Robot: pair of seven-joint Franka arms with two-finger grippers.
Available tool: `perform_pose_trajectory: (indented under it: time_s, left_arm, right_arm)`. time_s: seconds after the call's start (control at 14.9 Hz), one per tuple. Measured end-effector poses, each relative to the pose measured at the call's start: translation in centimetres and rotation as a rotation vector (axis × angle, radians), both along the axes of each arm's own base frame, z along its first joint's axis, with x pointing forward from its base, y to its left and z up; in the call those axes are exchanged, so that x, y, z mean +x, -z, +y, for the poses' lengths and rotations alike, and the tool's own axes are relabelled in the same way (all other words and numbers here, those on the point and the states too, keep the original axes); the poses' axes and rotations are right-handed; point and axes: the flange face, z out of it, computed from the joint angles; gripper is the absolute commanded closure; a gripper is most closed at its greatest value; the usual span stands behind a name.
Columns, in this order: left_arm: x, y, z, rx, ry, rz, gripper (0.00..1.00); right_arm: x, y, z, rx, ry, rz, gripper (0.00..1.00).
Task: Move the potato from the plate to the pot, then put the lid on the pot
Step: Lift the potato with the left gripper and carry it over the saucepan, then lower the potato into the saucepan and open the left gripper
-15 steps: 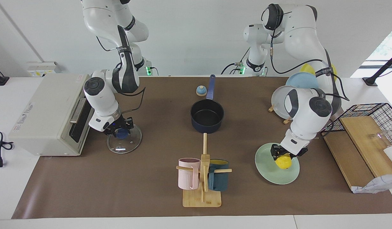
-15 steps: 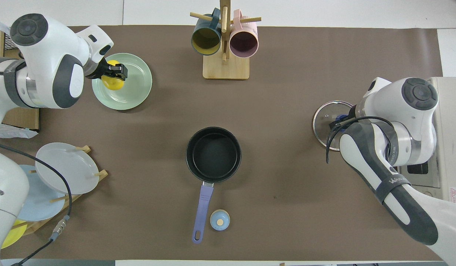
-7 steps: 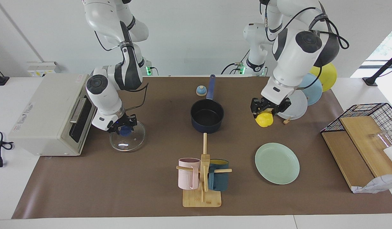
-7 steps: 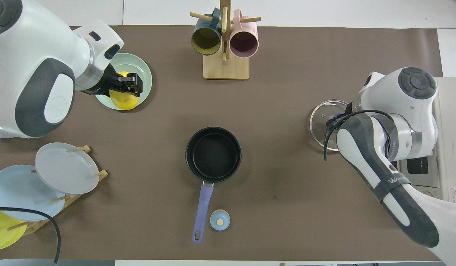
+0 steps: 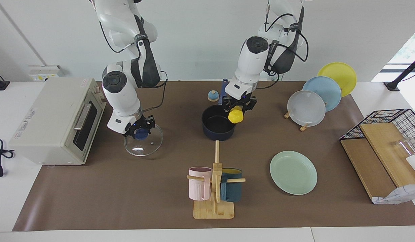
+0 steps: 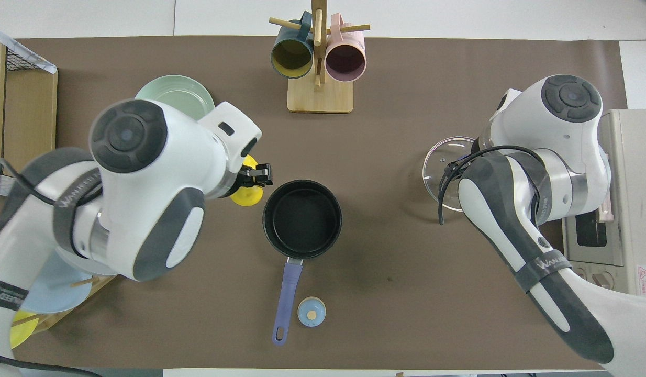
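Note:
My left gripper (image 5: pixel 237 108) is shut on the yellow potato (image 5: pixel 235 116) and holds it in the air over the rim of the navy pot (image 5: pixel 216 123), at the side toward the left arm's end. In the overhead view the potato (image 6: pixel 246 195) shows beside the pot (image 6: pixel 302 219) under the left gripper (image 6: pixel 256 177). The mint-green plate (image 5: pixel 293 172) lies bare. My right gripper (image 5: pixel 140 130) is shut on the blue knob of the glass lid (image 5: pixel 143 146) and holds it just above the table beside the toaster oven. The lid (image 6: pixel 442 161) is partly hidden in the overhead view.
A toaster oven (image 5: pixel 56 121) stands at the right arm's end. A mug tree (image 5: pixel 214 188) with two mugs stands farther from the robots than the pot. A small bell (image 5: pixel 213 96) sits by the pot handle (image 5: pixel 223 90). A plate rack (image 5: pixel 315 101) and a wire basket (image 5: pixel 392 126) stand at the left arm's end.
My left gripper lifted the potato off the plate and carried it to the pot's rim. My right gripper raised the lid and moved it a little toward the pot.

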Motion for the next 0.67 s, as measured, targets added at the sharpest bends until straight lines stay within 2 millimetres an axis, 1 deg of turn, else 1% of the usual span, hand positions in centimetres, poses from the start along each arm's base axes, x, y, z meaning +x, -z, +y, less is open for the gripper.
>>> perform_pose_trajectory:
  time_s: [0.13,0.4,0.54,0.67]
  left_arm:
    - [-0.6,1.6,-1.0,-0.005,0.008,-0.007,1.00]
    - [-1.3,5.0,-2.2,0.005,0.029,0.004,1.00]
    - [-1.5,6.3,-2.8,0.008,0.038,0.007,1.00]
    - [-1.8,7.5,-3.4,0.015,0.043,0.016,1.00]
  right_arm:
    - [0.0,0.0,0.1,0.000,-0.002,0.000,1.00]
    - [0.0,0.1,0.1,0.000,-0.002,0.002,1.00]
    - [0.0,0.2,0.1,-0.001,0.002,0.004,1.00]
    - [0.0,0.3,0.1,-0.005,0.043,0.003,1.00]
